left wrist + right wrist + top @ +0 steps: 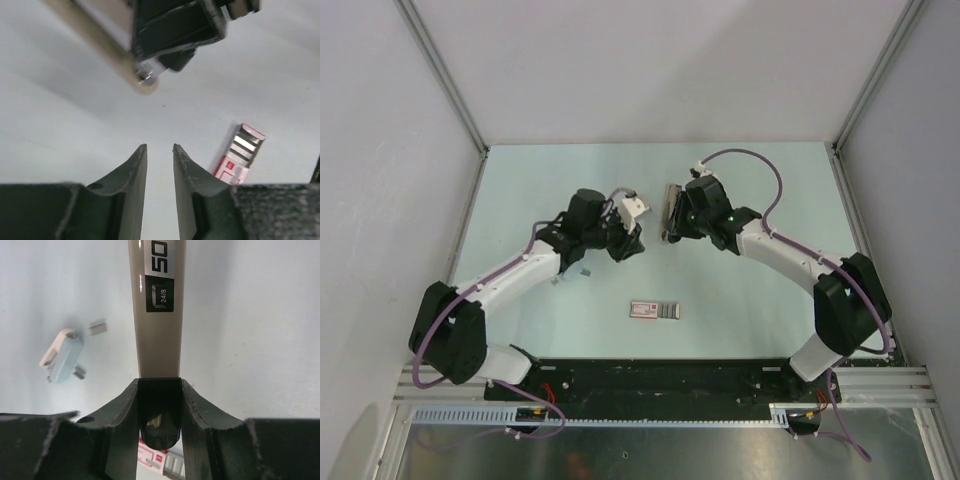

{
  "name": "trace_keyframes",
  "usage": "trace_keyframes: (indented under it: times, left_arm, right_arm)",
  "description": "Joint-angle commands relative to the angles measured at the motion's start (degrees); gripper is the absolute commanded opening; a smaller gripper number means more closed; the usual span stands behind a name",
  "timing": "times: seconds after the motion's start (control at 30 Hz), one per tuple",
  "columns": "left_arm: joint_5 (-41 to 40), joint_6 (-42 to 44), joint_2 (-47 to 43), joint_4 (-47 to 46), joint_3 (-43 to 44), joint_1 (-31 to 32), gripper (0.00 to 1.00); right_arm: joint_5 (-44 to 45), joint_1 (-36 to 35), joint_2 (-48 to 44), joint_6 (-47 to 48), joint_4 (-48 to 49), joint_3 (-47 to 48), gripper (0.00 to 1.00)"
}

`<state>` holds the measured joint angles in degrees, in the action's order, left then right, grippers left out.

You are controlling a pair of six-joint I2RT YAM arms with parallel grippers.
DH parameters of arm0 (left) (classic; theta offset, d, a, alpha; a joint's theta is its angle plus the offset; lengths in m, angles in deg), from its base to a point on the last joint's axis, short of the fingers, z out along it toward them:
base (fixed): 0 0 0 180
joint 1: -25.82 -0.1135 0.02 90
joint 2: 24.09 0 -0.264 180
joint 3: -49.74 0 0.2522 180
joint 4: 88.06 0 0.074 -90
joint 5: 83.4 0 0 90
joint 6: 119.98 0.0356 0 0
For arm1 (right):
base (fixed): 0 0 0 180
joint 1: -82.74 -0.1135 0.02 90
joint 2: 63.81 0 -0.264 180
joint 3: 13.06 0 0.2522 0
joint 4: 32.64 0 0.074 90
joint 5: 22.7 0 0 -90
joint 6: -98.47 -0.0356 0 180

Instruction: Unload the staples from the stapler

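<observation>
R gripper (159, 385) is clamped on the stapler (157, 315). Its two fingers (125, 405) press the sides of the stapler's dark near end, and the long beige-grey body, printed "50" and "24/8", runs straight out beyond the tips. In the top view the stapler (672, 210) sits mid-table, held off the surface by R gripper (678, 222), w/ L gripper (632, 245) just beside it on the left, not touching. L gripper (160, 150) fingers stand a narrow gap apart w/ nothing btwn them. In the L wrist view the stapler (100, 40) hangs ahead of and above those tips, clear of them, w/ a beige bar and black inner part visible. On the table (740, 300), a flat red-and-white box (655, 310) lies nearer the arm bases. In the R wrist view, left of the stapler and well apart from the fingers, lie a small pale blue & white piece (62, 357) and a short staple strip (97, 327).
</observation>
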<state>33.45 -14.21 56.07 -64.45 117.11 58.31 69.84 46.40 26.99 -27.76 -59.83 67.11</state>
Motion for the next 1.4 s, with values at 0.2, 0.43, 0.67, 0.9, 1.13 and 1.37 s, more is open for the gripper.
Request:
trace_keyframes:
  times: [0.2,0.43,0.67,0.9,1.13,1.37]
  left_arm:
    - [5.13,-4.35,-4.91,5.43,5.34,-14.85,0.42]
    - [3.39,-3.11,-7.81,7.84,2.77,-16.91,0.42]
    - [4.06,-1.13,-9.27,8.78,0.64,-18.87,0.43]
    - [2.4,0.1,-10.32,9.26,-1.29,-19.26,0.57]
    - [-0.37,0.83,-14.0,11.48,-2.18,-19.31,0.75]
    - [-3.77,2.96,-14.3,12.05,-2.7,-19.22,0.99]
  right_arm:
    - [9.89,3.59,10.72,8.79,-16.58,17.6,0.0]
    - [14.7,1.97,20.66,11.23,-25.56,27.72,0.0]
    - [13.08,1.86,24.62,11.74,-26.06,31.64,0.0]
    - [8.97,2.81,26.74,12.8,-22.85,31.02,0.01]
    - [7.0,3.66,26.88,13.77,-20.07,30.07,0.13]
    - [5.56,3.43,25.0,14.23,-18.15,28.08,0.41]
